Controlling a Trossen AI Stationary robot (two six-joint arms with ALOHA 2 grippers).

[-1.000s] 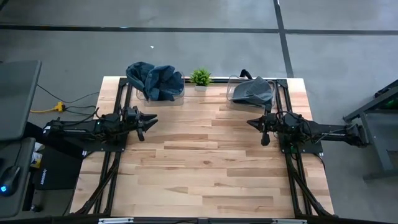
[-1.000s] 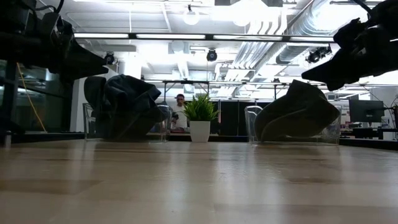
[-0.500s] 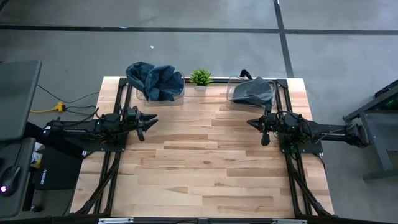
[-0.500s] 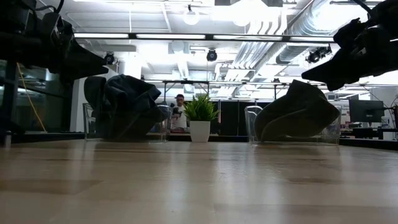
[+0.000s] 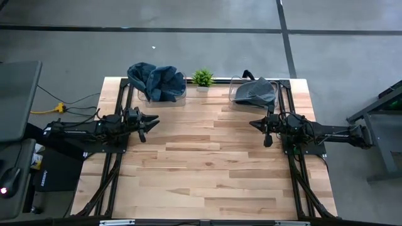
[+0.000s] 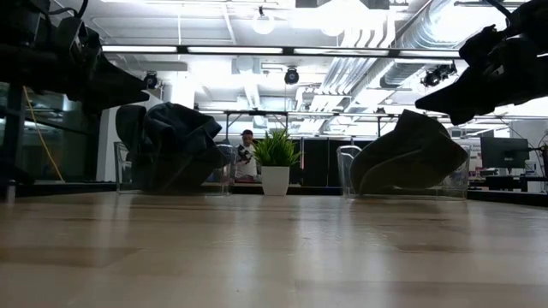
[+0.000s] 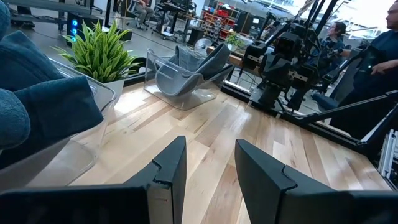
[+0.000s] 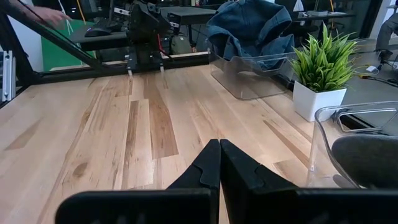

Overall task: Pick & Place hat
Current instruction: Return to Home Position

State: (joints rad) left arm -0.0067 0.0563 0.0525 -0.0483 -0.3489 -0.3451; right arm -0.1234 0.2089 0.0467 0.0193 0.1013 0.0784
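Dark blue caps (image 5: pixel 157 81) heap in the far left bin (image 5: pixel 142 97); the gray cap (image 5: pixel 255 91) sits in the right bin (image 5: pixel 233 86). It's soft, light cloth (I'd pinch the stiffer brim). The left gripper (image 5: pixel 152 120) hovers with fingers apart, the right gripper (image 5: pixel 254 124) with fingers together.

**Two filled bins and a plant, seen level across the surface**

The pale wooden surface (image 6: pixel 274 257) fills the foreground. At its far edge stand three things in a row. On the left is a transparent bin (image 6: pixel 122 171) heaped with dark blue caps (image 6: pixel 171 145) that rise well above its rim. In the middle is a small potted plant (image 6: pixel 276 162) in a white pot. On the right is a second transparent bin (image 6: pixel 347 175) holding a gray cap (image 6: pixel 411 158), tilted. The left gripper (image 6: pixel 137 85) hangs above the blue heap at upper left. The right gripper (image 6: pixel 428 99) hangs above the gray cap at upper right. Beyond the plant, a person (image 6: pixel 247 154) shows under bright ceiling lights.
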